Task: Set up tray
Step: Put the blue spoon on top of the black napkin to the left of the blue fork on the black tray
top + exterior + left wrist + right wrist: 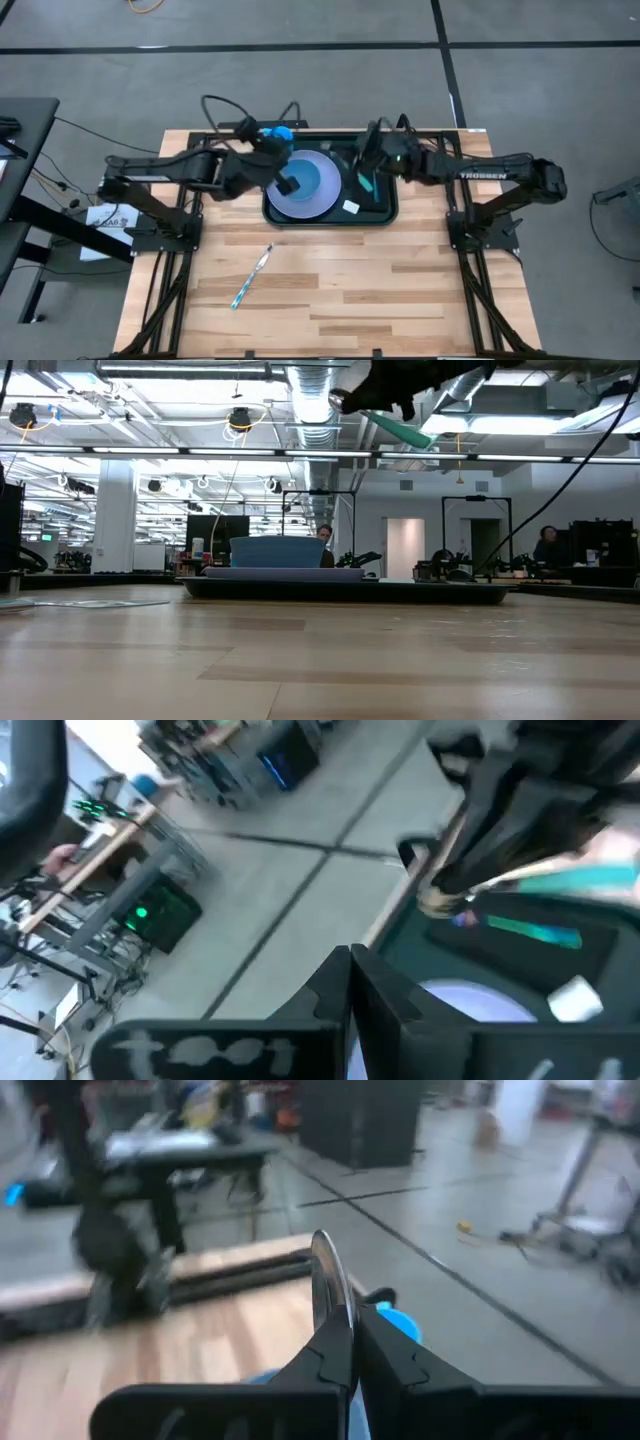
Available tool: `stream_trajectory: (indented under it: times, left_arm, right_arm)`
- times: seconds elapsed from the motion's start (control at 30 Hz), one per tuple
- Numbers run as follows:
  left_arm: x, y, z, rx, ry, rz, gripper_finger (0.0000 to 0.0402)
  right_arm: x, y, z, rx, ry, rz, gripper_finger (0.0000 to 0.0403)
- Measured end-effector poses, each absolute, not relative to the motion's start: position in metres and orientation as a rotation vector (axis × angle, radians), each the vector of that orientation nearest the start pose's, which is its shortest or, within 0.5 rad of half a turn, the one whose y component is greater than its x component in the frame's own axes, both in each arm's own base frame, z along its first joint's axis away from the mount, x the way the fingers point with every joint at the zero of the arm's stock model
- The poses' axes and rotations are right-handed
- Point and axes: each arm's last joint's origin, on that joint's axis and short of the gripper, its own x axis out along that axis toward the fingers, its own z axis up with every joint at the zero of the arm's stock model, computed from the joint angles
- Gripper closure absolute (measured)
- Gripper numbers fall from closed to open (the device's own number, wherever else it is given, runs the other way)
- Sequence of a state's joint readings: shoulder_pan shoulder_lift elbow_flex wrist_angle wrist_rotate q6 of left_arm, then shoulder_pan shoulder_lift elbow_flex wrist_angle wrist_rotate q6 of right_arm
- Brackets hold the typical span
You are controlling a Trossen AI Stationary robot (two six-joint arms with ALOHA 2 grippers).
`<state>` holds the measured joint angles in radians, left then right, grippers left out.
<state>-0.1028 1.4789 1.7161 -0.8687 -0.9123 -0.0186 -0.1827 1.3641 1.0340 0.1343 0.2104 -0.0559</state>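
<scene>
On the near surface (330,300) lies a toothbrush (252,277), untouched. Farther back, the tray (385,212) holds a plate (310,187). Above it, the right hand (366,160) is clamped on a green-handled utensil (364,181), likely for placement; the left hand (287,184) is closed, empty.

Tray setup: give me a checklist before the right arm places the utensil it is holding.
1. Right gripper jaws shut on the teal-handled utensil: ok.
2. Utensil lifted clear above the tray: ok.
3. Plate seated in the tray: ok.
4. Left gripper clear of the tray: not ok, it hangs over the plate, jaws shut.
5. Second utensil in the tray: ok, it lies on the dark cloth.
6. Blue cup inside the rim: cannot tell.
</scene>
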Motion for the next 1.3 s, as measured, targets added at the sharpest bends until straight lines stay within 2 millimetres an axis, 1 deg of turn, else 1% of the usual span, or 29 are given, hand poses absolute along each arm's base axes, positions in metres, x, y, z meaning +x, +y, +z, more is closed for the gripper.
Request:
stream_trajectory:
  times: [0.1,0.23,0.3,0.33,0.43,0.5,0.6,0.67,0.77,0.9,1.07,1.2,1.3]
  left_arm:
    - [0.283,-0.006,0.443,0.277,0.493,0.79,0.0401]
    - [0.282,-0.008,0.449,0.24,0.405,0.644,0.0401]
    - [0.285,-0.011,0.442,0.249,0.367,0.546,0.0401]
    - [0.286,-0.012,0.435,0.255,0.36,0.508,0.0401]
    - [0.285,-0.011,0.414,0.243,0.331,0.461,0.0401]
    - [0.281,-0.009,0.4,0.217,0.282,0.451,0.0401]
    - [0.274,-0.007,0.372,0.159,0.208,0.424,0.0401]
    - [0.269,-0.006,0.354,0.109,0.14,0.39,0.0401]
    - [0.258,-0.006,0.33,0.038,0.039,0.342,0.0401]
    - [0.245,-0.007,0.3,-0.034,-0.02,0.293,0.0401]
    - [0.233,-0.008,0.282,-0.079,-0.039,0.273,0.0401]
    - [0.23,-0.01,0.283,-0.092,-0.042,0.256,0.0401]
    - [0.231,-0.015,0.281,-0.086,-0.022,0.231,0.0401]
  right_arm:
    - [0.298,-0.092,0.32,0.098,0.141,-0.431,0.0402]
    - [0.277,-0.137,0.299,0.37,0.058,-0.43,0.0402]
    - [0.264,-0.152,0.284,0.468,0.026,-0.473,0.0403]
    - [0.258,-0.158,0.276,0.507,0.012,-0.501,0.0403]
    - [0.244,-0.168,0.259,0.603,-0.069,-0.549,0.0403]
    - [0.24,-0.167,0.252,0.621,-0.121,-0.598,0.0403]
    - [0.238,-0.16,0.238,0.621,-0.11,-0.71,0.0403]
    - [0.238,-0.155,0.231,0.619,-0.099,-0.752,0.0403]
    - [0.237,-0.147,0.216,0.637,-0.042,-0.834,0.0403]
    - [0.241,-0.142,0.195,0.675,0.027,-0.913,0.0403]
    - [0.253,-0.139,0.16,0.75,0.117,-0.958,0.0403]
    - [0.261,-0.137,0.133,0.795,0.174,-0.987,0.0403]
    - [0.265,-0.136,0.123,0.811,0.172,-0.995,0.0403]
